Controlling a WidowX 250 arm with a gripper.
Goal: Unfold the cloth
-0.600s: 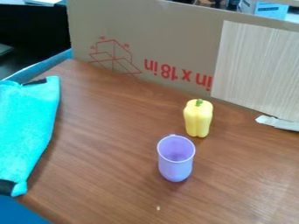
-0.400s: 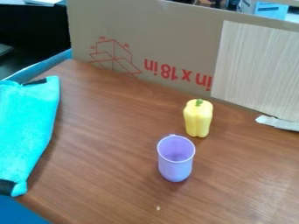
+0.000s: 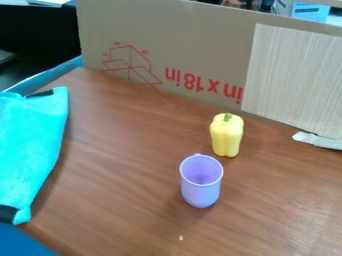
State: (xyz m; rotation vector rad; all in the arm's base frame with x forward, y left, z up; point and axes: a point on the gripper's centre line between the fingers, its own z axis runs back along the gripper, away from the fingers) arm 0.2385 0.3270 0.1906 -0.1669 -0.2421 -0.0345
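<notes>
Nearest you, a tiny pale speck (image 3: 180, 238) lies on the brown table (image 3: 120, 175), and along the left edge of the view is the bright turquoise fabric I take for the cloth (image 3: 28, 150), with a dark patch (image 3: 8, 214) at its near end. I can't tell whether your pincer is spread, pressed together or pinching something. Judging by the fuzzy surface, you can expect the cloth to be light, soft and floppy, with enough nap to give you grip and nothing that should break. It looks folded or bunched, but you can't count its layers from here. I'd have you pinch the free near corner, just beside that dark patch, catching the top layer alone and drawing it slowly over the table; a deep bite could drag the whole bundle. A second dark patch (image 3: 41, 93) marks the far end, another possible hold. Midway across stands an upright purple cup (image 3: 200, 191), with a yellow pepper (image 3: 227, 136) just behind it; a wide sweep could tip either. Farther back, cardboard (image 3: 200, 35) walls the table, with a wood-grained panel (image 3: 294, 75) against it.
</notes>
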